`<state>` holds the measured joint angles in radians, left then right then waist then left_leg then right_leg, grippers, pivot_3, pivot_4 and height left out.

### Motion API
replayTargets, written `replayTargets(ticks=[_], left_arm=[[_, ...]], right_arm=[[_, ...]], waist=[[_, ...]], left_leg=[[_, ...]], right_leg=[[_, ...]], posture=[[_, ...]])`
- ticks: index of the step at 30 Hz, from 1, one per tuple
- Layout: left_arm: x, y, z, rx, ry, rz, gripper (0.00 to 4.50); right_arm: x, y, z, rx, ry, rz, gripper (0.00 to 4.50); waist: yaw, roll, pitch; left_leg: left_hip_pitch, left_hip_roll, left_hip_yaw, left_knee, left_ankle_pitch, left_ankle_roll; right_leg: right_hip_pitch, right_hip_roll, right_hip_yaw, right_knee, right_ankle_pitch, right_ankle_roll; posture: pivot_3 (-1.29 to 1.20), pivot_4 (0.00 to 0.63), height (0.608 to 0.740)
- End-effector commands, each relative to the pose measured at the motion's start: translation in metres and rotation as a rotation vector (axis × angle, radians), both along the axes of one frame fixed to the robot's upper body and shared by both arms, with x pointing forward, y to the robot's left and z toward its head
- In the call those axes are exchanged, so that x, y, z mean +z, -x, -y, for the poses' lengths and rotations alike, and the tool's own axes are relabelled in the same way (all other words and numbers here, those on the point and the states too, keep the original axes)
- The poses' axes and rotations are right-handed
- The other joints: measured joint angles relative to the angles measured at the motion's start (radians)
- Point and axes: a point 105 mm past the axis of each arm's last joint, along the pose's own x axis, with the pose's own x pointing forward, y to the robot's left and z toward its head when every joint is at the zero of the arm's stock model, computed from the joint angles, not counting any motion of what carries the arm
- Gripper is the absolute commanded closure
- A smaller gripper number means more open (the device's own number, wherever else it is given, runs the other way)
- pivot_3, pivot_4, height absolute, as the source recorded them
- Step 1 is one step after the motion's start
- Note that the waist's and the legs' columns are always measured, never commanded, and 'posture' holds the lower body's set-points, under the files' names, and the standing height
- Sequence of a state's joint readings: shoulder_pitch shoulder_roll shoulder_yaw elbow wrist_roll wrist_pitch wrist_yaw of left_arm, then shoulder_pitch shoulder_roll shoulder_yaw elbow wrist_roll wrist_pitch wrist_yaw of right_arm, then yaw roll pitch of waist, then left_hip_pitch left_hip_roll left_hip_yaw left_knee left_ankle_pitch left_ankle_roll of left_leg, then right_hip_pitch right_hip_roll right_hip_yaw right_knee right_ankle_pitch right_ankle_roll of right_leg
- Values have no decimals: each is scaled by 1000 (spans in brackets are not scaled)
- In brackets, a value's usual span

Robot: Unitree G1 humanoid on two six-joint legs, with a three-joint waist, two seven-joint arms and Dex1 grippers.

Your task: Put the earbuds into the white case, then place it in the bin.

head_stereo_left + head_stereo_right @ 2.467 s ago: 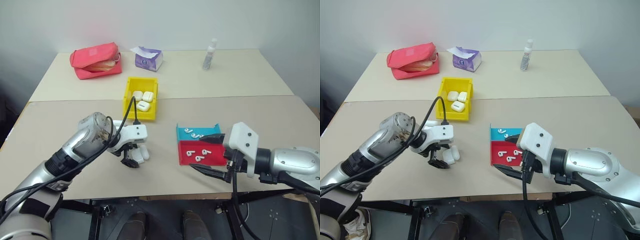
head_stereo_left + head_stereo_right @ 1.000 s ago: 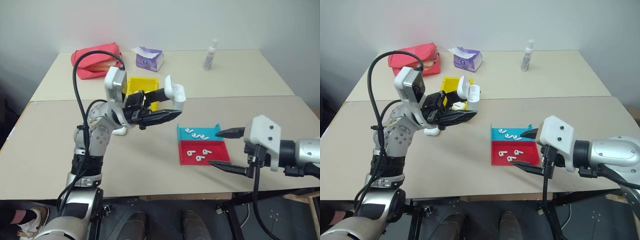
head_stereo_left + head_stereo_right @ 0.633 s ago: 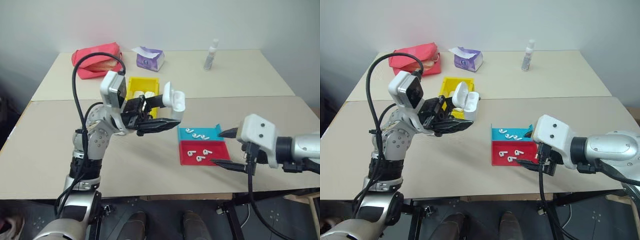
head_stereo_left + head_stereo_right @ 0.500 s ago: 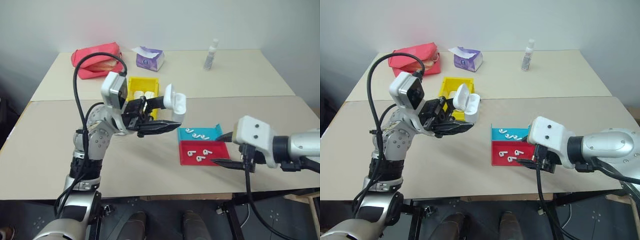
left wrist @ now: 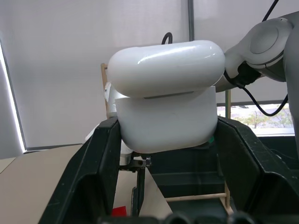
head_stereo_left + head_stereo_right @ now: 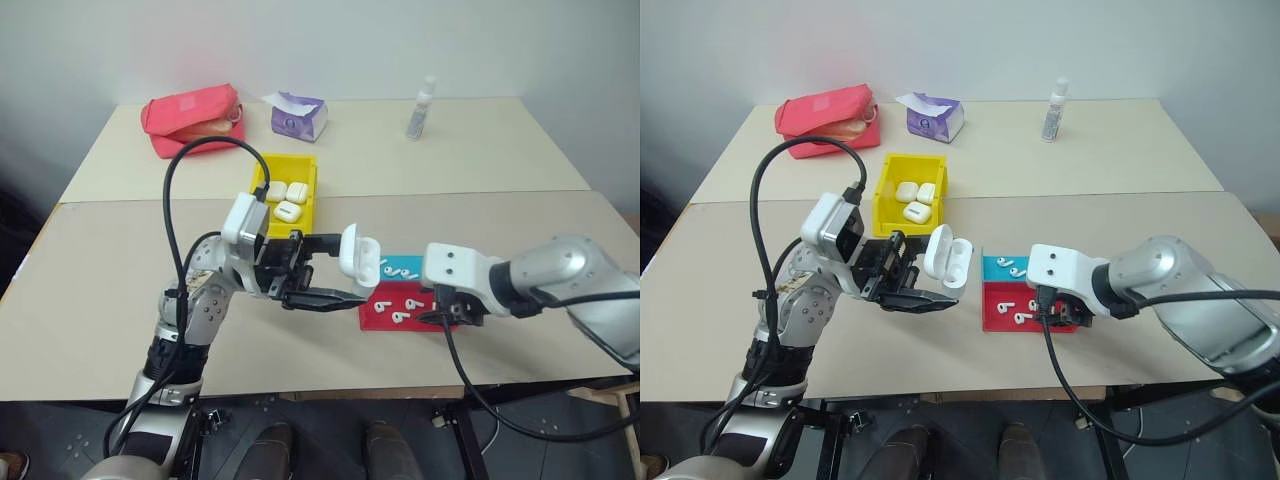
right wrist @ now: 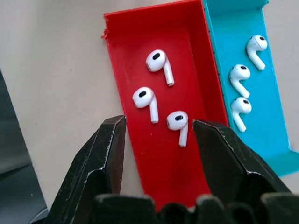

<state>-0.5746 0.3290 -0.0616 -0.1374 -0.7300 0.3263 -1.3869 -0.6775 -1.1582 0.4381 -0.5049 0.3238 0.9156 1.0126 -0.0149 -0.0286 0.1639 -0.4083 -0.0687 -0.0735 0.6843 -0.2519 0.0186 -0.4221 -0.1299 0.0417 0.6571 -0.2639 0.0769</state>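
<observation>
Nearest me: right gripper (image 7: 159, 128), fingers apart over the shallow red plastic tray (image 7: 126, 32) of tiny white earbuds (image 7: 159, 63). At nine o'clock, left gripper (image 6: 335, 270) clamps the glossy white case (image 6: 361, 260) (lid ajar). At twelve, the yellow plastic bin (image 6: 256, 185).

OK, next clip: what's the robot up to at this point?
The left end effector is shut on a white case with its lid open, holding it above the table beside the trays. The right end effector, its fingers apart, hangs over the red tray, where three earbuds lie; three more sit in the blue tray. No earbud has been picked up yet. The yellow bin already holds three closed cases.
</observation>
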Motion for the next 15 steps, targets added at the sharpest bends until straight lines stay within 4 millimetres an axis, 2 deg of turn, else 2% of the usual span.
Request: replayTargets(ticks=[1,15], left_arm=[[10,6,-2,32,33,52,1773],[10,10,-4,53,22,44,1773]], right_arm=[[3,-9,0,10,33,19,1780],[-13,-25,0,-25,66,-3,1780]], waist=[[1,0,0],[1,0,0]], left_leg=[[0,0,0,0,0,0],[0,0,0,0,1,-1]], right_leg=[[0,0,0,0,0,0],[0,0,0,0,0,0]], posture=[[0,150,740],[0,150,740]])
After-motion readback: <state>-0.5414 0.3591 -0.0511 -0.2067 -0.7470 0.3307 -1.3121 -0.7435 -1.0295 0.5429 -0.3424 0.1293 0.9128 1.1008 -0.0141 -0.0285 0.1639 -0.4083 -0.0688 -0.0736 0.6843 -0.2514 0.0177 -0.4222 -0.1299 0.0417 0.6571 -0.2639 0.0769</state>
